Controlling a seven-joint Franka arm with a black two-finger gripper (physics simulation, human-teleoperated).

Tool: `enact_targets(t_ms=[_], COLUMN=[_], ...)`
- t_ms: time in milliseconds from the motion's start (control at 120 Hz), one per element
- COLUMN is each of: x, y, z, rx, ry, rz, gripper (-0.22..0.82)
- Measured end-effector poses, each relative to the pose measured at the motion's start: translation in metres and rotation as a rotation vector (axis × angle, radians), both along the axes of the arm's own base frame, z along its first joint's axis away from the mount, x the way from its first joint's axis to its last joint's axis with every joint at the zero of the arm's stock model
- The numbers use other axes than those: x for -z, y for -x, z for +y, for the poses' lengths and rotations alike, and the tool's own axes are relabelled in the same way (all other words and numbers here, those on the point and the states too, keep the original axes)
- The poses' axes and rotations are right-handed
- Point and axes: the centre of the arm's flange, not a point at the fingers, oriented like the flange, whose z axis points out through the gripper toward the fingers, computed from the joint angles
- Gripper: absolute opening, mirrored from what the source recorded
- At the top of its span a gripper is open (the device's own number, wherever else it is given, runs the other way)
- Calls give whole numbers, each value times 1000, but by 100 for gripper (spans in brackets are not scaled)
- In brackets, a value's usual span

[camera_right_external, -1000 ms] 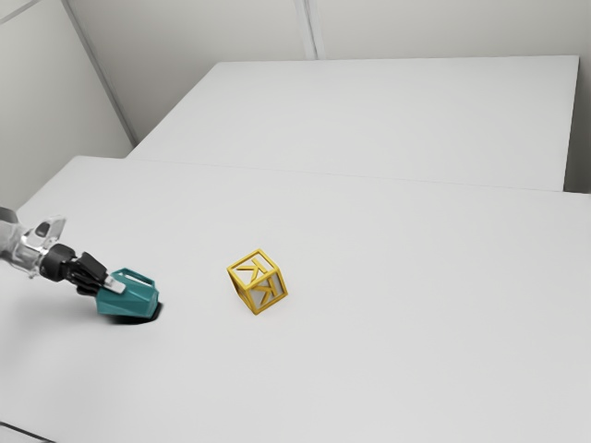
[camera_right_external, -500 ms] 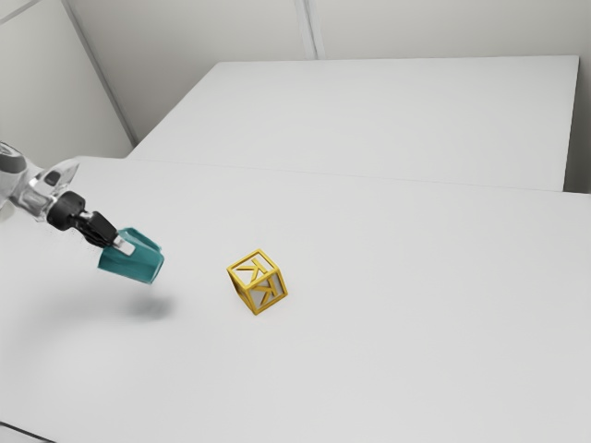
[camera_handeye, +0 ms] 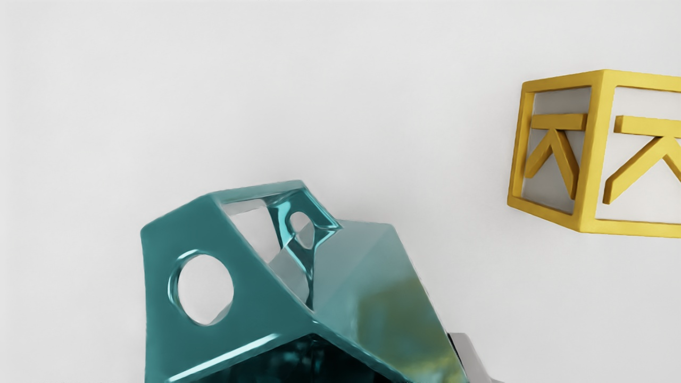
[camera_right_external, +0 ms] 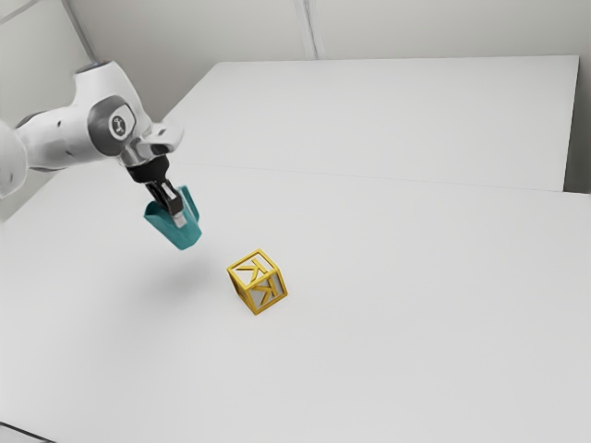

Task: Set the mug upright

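I've got the teal mug clamped in my pincer, tilted and held above the white tabletop, the yellow open-framed cube sitting off toward the exterior view's right.

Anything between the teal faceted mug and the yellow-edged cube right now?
Bare white tabletop lies between the teal faceted mug and the yellow-edged cube, in both exterior and wrist views.

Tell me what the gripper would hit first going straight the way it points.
Probably the white table, with the held mug touching down before the gripper; the yellow cube looks off to one side, though depth is hard to judge.
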Motion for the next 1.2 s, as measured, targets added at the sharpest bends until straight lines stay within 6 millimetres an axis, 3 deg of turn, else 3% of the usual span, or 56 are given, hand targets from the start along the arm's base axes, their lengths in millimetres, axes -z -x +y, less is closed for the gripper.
enact_targets(t_ms=[350, 600, 667, 767, 858, 925, 1050, 1200], x=[67, 94, 98, 98, 88, 69, 18, -55], y=[-18, -24, -25, -25, -25, -24, -21, -37], z=[-30, -31, -31, -31, -31, -31, -33, -33], rx=[-47, -118, -134, -155, -172, -183, -202, -222], ry=[-127, -132, -130, -127, -126, -128, -129, -119], rz=[-29, -13, -9, -11, -24, -50, -101, -154], gripper=[-18, -17, -12, 10, 27, 36, 47, 54])
